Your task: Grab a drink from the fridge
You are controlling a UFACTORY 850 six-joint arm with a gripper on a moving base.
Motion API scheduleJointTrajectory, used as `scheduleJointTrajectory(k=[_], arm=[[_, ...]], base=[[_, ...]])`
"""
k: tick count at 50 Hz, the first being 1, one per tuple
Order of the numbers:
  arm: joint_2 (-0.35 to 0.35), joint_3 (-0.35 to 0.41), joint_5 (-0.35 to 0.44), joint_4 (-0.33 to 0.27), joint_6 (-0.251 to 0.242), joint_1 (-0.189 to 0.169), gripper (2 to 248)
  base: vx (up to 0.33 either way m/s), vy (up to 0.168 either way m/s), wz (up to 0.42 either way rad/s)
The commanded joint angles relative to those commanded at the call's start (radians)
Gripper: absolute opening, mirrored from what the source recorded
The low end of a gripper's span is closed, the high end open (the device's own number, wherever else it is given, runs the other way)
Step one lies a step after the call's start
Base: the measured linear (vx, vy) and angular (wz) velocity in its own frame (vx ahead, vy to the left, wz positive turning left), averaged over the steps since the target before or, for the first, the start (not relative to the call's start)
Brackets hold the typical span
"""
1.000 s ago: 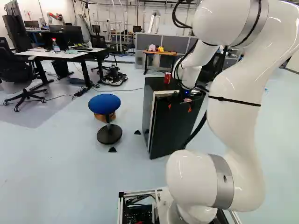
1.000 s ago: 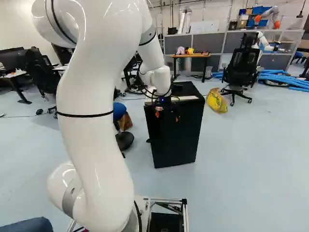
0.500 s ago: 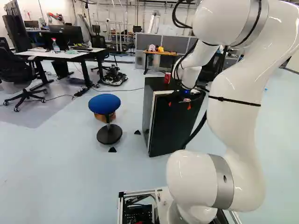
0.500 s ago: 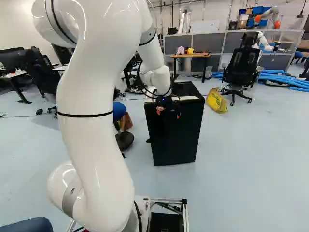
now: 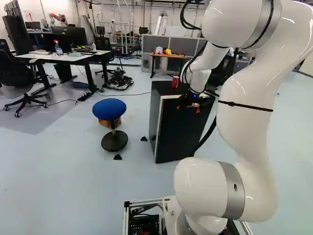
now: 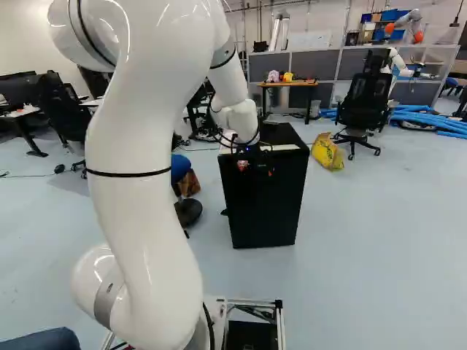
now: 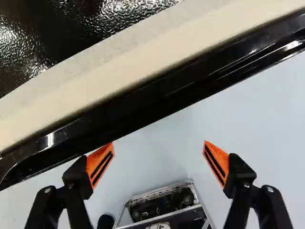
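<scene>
Red metal can [image 5: 175,82] upright on top of the black boxy fridge [image 5: 181,129]. Black gripper [image 5: 188,108] at fridge's upper front edge, orange-padded fingers apart. Blue round-seated stool [image 5: 109,108] left of fridge in left base view; yellow crinkled bag [image 6: 327,152] right of fridge in right base view.

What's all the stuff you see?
Fridge: one, black, ahead of the arm
Can: one, red, on the fridge
Stool: one, blue seat, beside the fridge
Desk: at least one, white, beyond the stool
Chairs: several, black, both base views
Bag: one, yellow, past the fridge
Tubes: several, blue, beyond the bag
Toys: at least two, pink and yellow, far table
Far clutter: too small to count
Gripper: one, black and orange, open, by the fridge
Arm: one, white, mine
</scene>
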State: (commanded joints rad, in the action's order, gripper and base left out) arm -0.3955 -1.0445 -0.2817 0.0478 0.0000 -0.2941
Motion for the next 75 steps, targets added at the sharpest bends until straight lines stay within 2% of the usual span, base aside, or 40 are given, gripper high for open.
scheduleJointTrajectory(k=[31,58,75], arm=[[0.009,0.012,0.021,0.0,0.0,0.0,247],[0.117,0.151,0.028,0.0,0.0,0.007,247],[0.193,0.244,0.138,-0.025,0.0,0.013,247]], base=[[0.0,0.0,0.0],[0.0,0.0,0.0],[0.0,0.0,0.0]])
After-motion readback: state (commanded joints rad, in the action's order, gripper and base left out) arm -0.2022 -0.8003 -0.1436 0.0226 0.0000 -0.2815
